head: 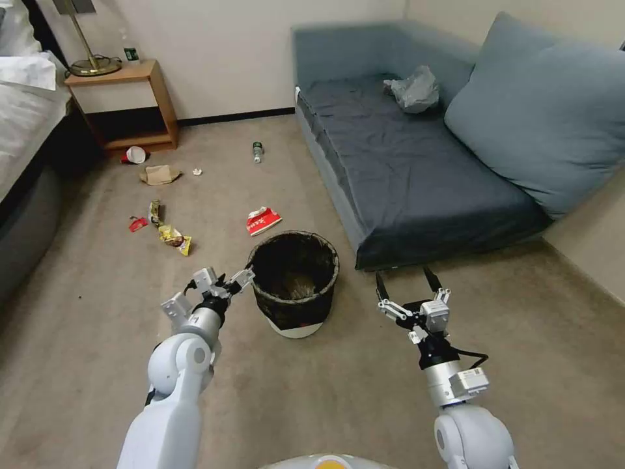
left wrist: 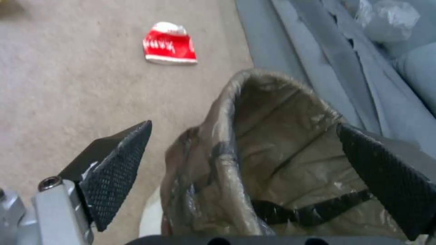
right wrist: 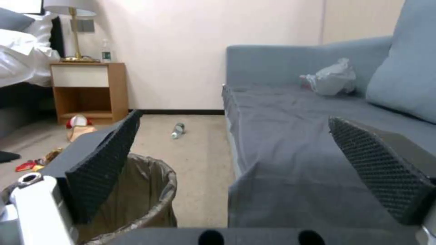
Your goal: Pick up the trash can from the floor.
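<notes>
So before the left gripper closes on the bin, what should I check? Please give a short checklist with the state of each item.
1. Left gripper open: ok.
2. One finger outside the bin rim, the other inside: ok.
3. Bin upright on the floor: ok.
4. Right gripper open, apart from the bin: ok.
5. Red wrapper apart from the bin: ok.
6. Fingers low enough on the rim: cannot tell.

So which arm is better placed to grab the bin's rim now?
Left, probably. The left claw is open and straddles the bag-covered rim of the small round white plastic trash can. The right claw, also open, hangs off to the can's side by the grey sofa.
</notes>
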### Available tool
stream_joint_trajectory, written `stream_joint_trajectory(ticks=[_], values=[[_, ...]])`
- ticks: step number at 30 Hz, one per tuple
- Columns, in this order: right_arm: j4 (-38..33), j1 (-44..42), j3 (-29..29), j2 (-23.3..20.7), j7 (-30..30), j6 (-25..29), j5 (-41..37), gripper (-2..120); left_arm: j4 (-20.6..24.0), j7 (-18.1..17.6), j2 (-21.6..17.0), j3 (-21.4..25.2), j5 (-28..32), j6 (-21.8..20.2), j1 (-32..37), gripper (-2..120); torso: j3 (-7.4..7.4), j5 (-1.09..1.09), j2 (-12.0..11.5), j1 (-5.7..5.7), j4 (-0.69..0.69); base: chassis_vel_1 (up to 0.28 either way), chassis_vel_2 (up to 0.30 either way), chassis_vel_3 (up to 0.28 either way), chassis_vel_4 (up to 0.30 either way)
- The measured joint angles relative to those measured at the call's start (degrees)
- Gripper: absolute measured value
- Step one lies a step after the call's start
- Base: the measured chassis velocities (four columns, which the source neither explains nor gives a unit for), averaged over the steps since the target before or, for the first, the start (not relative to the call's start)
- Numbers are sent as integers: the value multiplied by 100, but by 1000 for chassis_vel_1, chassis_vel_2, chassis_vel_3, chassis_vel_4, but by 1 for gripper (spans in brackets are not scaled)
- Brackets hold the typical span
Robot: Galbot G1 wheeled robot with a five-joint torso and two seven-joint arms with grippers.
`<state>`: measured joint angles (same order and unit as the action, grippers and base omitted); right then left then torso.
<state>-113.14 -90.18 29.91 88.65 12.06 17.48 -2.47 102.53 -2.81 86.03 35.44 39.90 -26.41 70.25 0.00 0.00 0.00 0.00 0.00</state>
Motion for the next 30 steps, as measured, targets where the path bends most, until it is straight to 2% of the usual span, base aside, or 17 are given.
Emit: stream_joint_trajectory(ticks=[6,12,14,15,18,19,21,22,25,26,28,29,30], values=[[-46,-37,40,6,36,6,-1,100,-592,-40,164,-153,13,-204,-425,100,0,0,0,0,-1,0,0,0,0],[-46,-43,58,16,38,16,-3,100,-837,-72,241,-194,-53,-223,-562,97,0,0,0,0,-1,0,0,0,0],[-26,-25,66,17,39,34,-6,100,-953,-100,250,-185,-92,-243,-605,88,0,0,0,1,-1,0,0,0,0],[-26,-25,66,17,39,34,-6,100,-953,-100,250,-185,-92,-243,-605,88,0,0,0,1,-1,0,0,0,0],[-4,5,61,19,41,45,-17,100,-1079,-75,241,-131,-92,-240,-658,73,0,1,0,0,1,0,0,0,0],[-4,5,61,19,41,45,-17,100,-1079,-75,241,-131,-92,-240,-658,73,0,1,0,0,1,0,0,0,0],[18,35,60,19,43,46,-25,100,-1103,-65,243,-129,-91,-231,-664,61,0,1,0,0,1,0,0,0,0],[18,35,60,19,43,46,-25,100,-1103,-65,243,-129,-91,-231,-664,61,0,1,0,0,1,0,0,0,0],[32,53,59,9,43,47,-49,100,-1127,-38,256,-123,-164,-212,-659,47,0,1,0,0,0,0,0,0,0],[32,53,59,9,43,47,-49,100,-1127,-38,256,-123,-164,-212,-659,47,0,1,0,0,0,0,0,0,0],[33,60,62,-3,43,47,-62,100,-1128,-19,261,-117,-217,-198,-645,36,0,1,0,0,0,0,0,0,0],[33,60,62,-3,43,47,-62,100,-1128,-19,261,-117,-217,-198,-645,36,0,1,0,0,0,0,0,0,0],[33,62,66,-9,43,47,-73,100,-1127,-25,263,-112,-236,-189,-638,31,0,1,0,0,0,0,0,0,0]])
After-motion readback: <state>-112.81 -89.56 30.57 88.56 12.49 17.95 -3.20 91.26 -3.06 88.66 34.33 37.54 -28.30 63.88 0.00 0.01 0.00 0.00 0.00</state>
